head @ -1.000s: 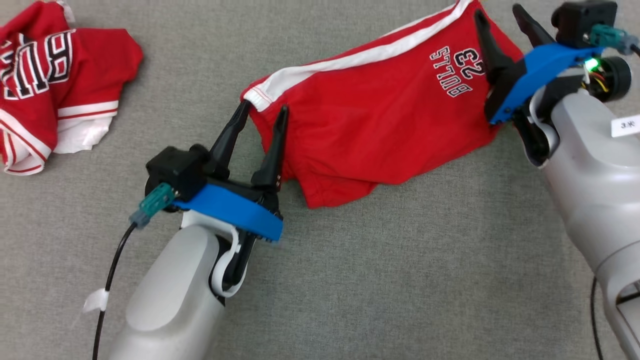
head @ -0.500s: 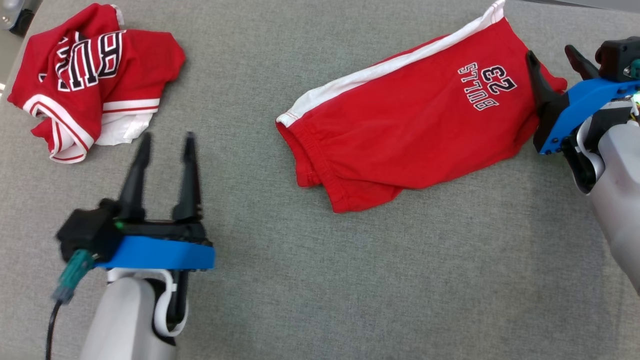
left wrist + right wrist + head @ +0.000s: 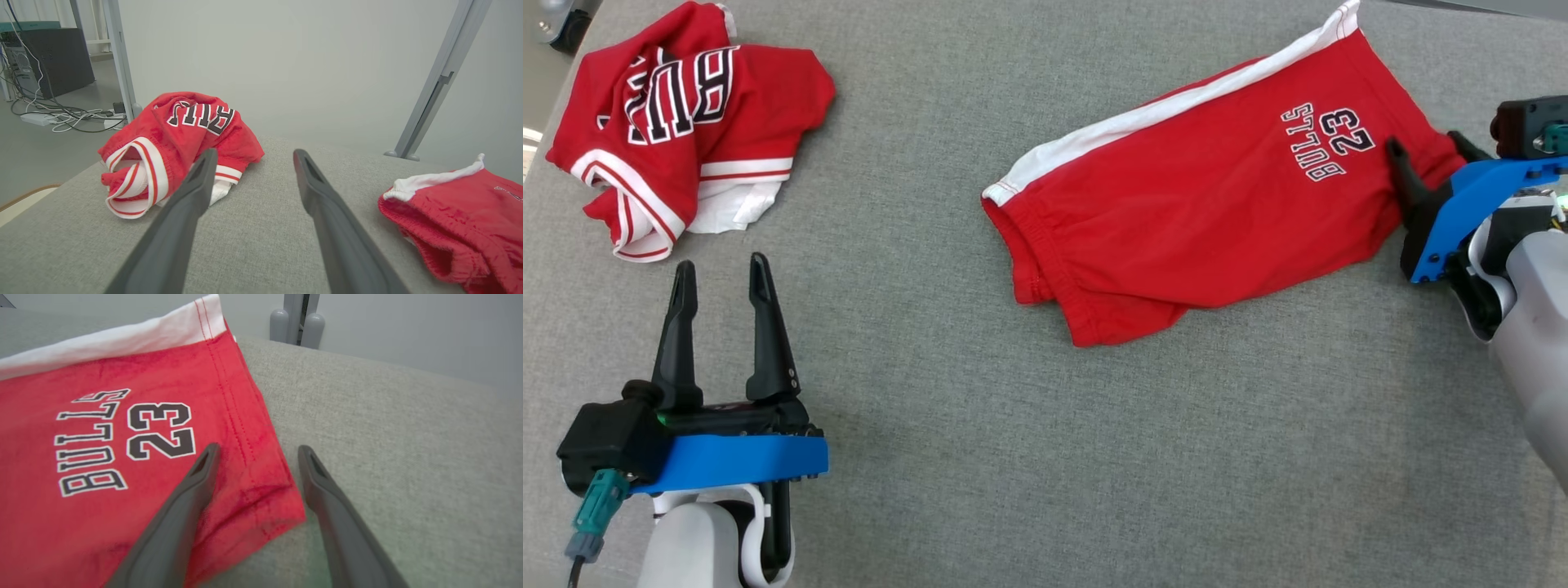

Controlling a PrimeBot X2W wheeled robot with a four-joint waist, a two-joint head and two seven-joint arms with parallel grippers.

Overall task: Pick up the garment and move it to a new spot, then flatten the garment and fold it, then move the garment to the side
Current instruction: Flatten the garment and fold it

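Left arm (image 3: 694,549) low, jaws wide apart; right arm (image 3: 1538,343) far out, jaws apart, seemingly empty.

The near half of the grey padded surface (image 3: 1094,457) lies bare from left edge to right edge, a wide lane; the red shorts (image 3: 1201,204) cover the far right part, nearly to the far edge; the crumpled jersey (image 3: 678,122) blocks the far left corner; between them a broad bare strip runs to the far edge; past that edge stand metal posts (image 3: 437,85).
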